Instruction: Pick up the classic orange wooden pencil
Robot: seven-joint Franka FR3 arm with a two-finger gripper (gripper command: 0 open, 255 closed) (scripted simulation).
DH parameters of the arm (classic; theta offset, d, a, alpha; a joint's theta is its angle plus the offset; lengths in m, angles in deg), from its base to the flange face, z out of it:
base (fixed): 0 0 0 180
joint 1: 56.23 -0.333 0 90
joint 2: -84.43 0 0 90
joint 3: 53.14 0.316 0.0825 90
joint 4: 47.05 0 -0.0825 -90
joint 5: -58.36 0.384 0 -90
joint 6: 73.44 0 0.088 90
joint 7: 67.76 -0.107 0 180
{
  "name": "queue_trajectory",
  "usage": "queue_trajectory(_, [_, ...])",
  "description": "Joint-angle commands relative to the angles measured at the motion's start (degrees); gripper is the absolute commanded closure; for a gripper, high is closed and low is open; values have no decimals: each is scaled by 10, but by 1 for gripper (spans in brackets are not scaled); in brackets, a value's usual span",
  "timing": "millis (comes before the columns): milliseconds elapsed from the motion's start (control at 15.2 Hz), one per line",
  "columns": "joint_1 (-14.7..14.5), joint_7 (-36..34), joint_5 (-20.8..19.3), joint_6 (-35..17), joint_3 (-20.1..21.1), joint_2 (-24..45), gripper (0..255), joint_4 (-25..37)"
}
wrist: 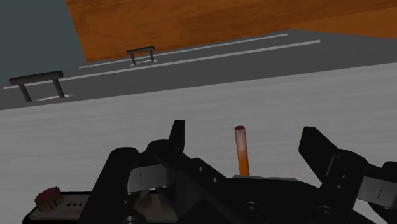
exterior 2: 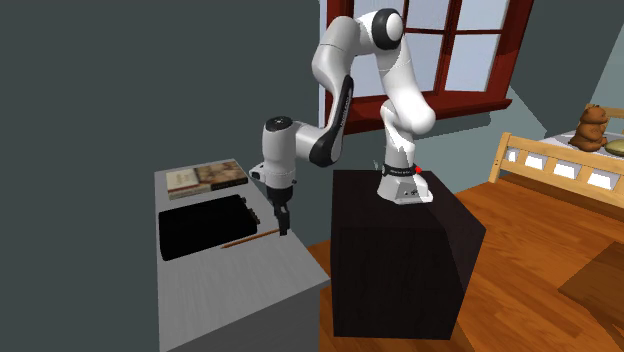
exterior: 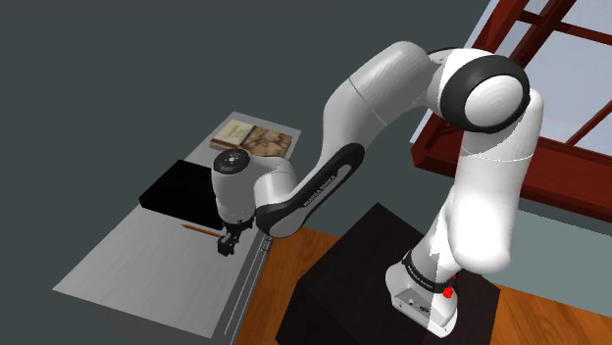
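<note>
The pencil [exterior: 196, 228] is lying flat on the grey counter [exterior: 137, 265], just beside a black pad [exterior: 177, 191]. The tool [exterior: 228, 247] is pointing straight down over the pencil's near end, its fingers standing apart on either side, not touching it. The arm [exterior: 392, 78] is arching high and folding down from the stand [exterior: 373, 284] at the shoulder view's right.

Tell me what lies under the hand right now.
An orange pencil lies on the grey top, its dark red end between the open fingers of the hand, untouched. In the wrist view the hand's own body covers the rest of it.
</note>
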Motion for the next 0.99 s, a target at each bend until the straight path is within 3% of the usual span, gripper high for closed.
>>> queue_trajectory(0, [-5, -9, -11, -11, -7, 15, 0, 3])
queue_trajectory(132, [-6, -12, -14, -14, -8, 19, 0, 4])
queue_trajectory(198, [-6, -11, -14, -15, -9, 18, 255, 2])
queue_trajectory(924, [-2, -3, -4, -3, -2, 5, 255, 2])
